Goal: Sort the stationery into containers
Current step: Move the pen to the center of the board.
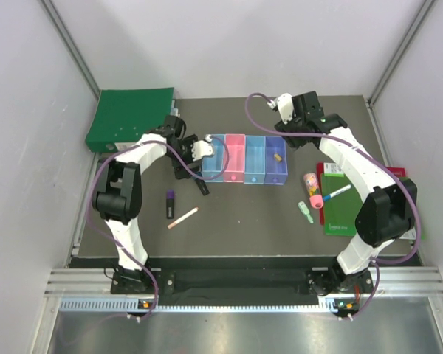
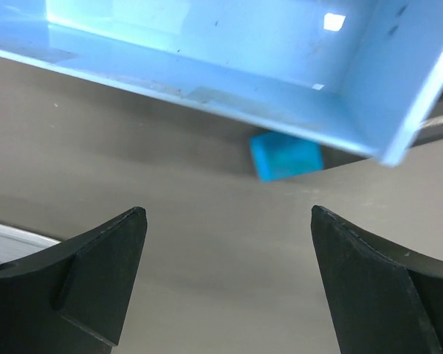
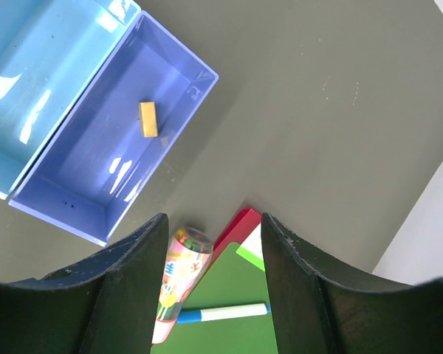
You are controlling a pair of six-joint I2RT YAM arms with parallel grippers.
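**Left arm at the end bin, a blue-capped black marker just beside it**

The sort is partly done. 4 bins stand in a row, and only the purple bin [image 3: 96, 162] clearly holds something, 1 yellow eraser [image 3: 148, 119] lying on its floor.

The left gripper [image 2: 229, 214] hangs low at the near corner of the light-blue bin [image 2: 207, 37], the leftmost of the row. Its jaws are spread wide with nothing between them. The blue cap of a black marker shows just below that bin's wall edge. It looks to be outside on the table [image 1: 244, 214], but I cannot tell whether it touches the bin.

The right gripper [image 3: 214, 221] is raised beyond the purple bin, parted to a moderate gap and empty. Below it lie a patterned tube [image 3: 179, 276] and a blue pen [image 3: 221, 313], the pen resting on a green notebook [image 3: 229, 284]. A pink pencil [image 1: 183, 217] and a black-and-purple marker [image 1: 170, 203] wait nearer the left arm's base, well apart from the bins.

The step in hand appears to fall between a drop and the next pick. The left arm's next move probably calls for easing forward and down over the blue-capped marker without nudging the bin wall. Alternatively it could swing back for the pencil or the other marker.
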